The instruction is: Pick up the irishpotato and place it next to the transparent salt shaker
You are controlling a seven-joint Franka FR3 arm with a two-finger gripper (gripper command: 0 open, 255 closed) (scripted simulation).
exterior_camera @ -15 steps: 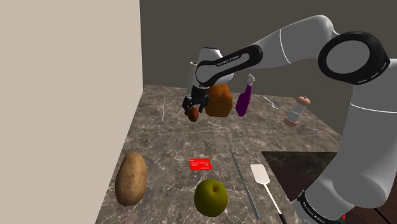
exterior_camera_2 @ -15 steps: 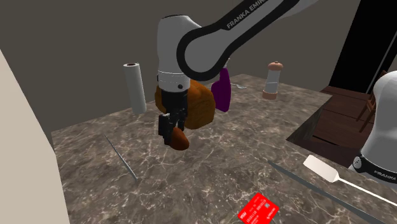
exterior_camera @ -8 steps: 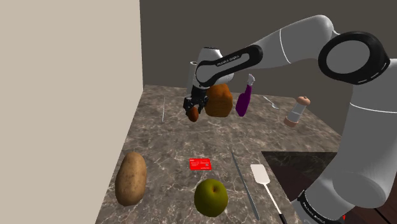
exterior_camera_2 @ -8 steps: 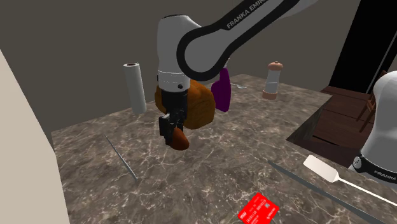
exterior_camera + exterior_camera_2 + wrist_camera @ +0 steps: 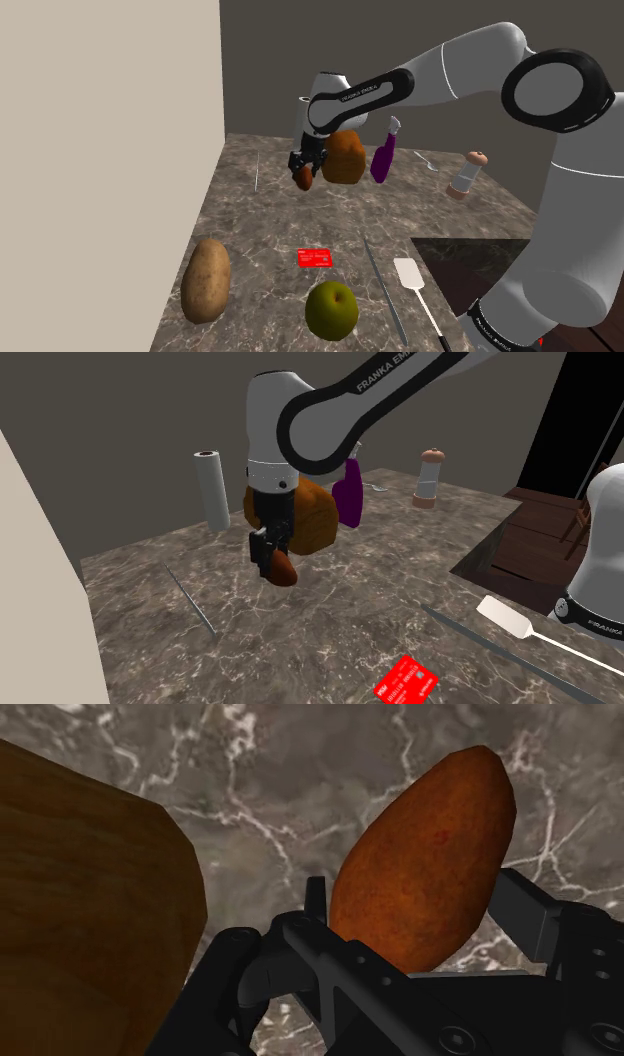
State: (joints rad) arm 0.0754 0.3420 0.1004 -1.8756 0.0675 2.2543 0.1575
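The black two-finger gripper of the white arm is closed on a small reddish-brown oval potato. In the wrist view the two fingers clasp the lower half of the potato from both sides, and its pointed end sticks out beyond the gripper. In the second exterior view the gripper points down and the potato hangs under it, above the dark marble desk, over the desk's far half. Just beside it stands a big brown loaf-shaped block, and next to this block there is a purple bottle. The transparent salt shaker, with a brown cap and a brown base, stands near the desk's far edge at the shoulder view's right, well apart from the potato, with the block and the bottle between them. A grey paper roll stands upright at the far edge. Near the front edge lie a large tan potato, a green apple, a flat red card and a white spatula.
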